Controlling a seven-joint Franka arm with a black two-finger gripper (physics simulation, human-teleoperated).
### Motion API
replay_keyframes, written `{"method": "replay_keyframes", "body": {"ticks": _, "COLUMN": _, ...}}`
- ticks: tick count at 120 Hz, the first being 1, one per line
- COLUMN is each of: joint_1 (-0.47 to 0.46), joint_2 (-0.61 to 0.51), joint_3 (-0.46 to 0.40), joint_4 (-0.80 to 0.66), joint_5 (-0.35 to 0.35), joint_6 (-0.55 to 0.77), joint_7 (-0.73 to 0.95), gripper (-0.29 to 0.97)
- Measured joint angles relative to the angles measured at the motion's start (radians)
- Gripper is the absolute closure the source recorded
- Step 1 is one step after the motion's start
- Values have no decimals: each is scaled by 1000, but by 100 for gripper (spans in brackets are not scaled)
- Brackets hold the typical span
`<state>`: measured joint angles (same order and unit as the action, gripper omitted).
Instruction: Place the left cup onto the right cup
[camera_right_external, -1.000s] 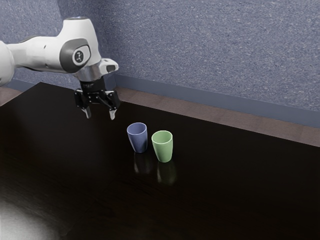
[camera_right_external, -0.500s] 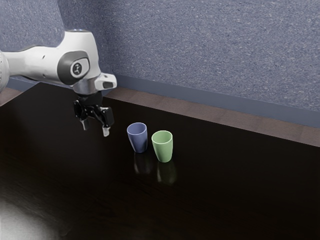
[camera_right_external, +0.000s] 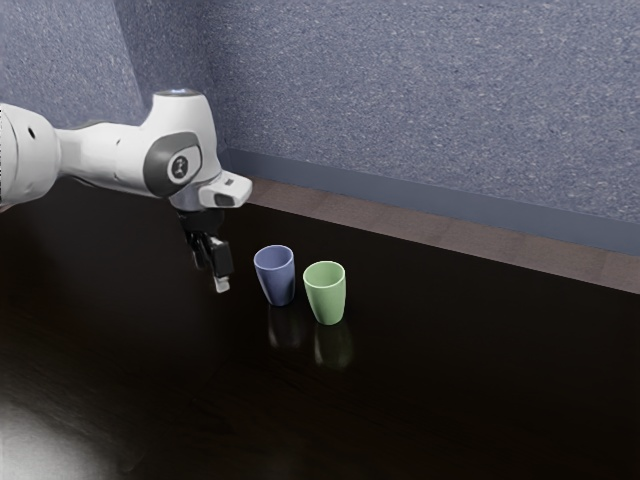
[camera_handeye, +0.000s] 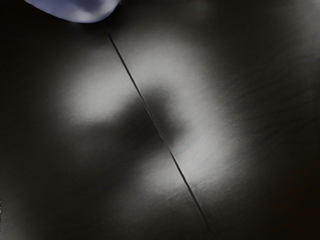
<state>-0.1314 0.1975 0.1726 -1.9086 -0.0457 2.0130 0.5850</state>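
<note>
Blue cup (camera_right_external: 275, 274), the one I must lift, stands upright on the surface (camera_right_external: 450, 380) toward its far edge, just beside the green cup (camera_right_external: 325, 291). My hand (camera_right_external: 218, 282) hangs empty near the blue cup, seen edge-on, so I cannot tell how wide it is open. Grasping, lifting and stacking are all yet to do.

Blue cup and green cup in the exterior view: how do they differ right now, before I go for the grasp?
Colour: the tapered blue plastic cup is blue-violet, the tapered green plastic cup pale green.
Place: the blue plastic cup stands toward the exterior view's left, nearer the gripper; the green plastic cup stands toward its right, nearer the camera.
Shared: both stand upright, mouth up, side by side on the dark glossy table, neither held.
</note>
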Motion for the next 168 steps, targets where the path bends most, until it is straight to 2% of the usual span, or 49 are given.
{"method": "replay_keyframes", "body": {"ticks": 74, "joint_1": -1, "joint_2": 98, "joint_3": -28, "joint_4": 102, "joint_5": -38, "joint_6": 83, "joint_7": 324, "gripper": 2}}
{"method": "replay_keyframes", "body": {"ticks": 124, "joint_1": -2, "joint_2": 159, "joint_3": -63, "joint_4": 161, "joint_5": -61, "joint_6": 117, "joint_7": 424, "gripper": 2}}
{"method": "replay_keyframes", "body": {"ticks": 168, "joint_1": -1, "joint_2": 191, "joint_3": -65, "joint_4": 150, "joint_5": -87, "joint_6": 139, "joint_7": 470, "gripper": 2}}
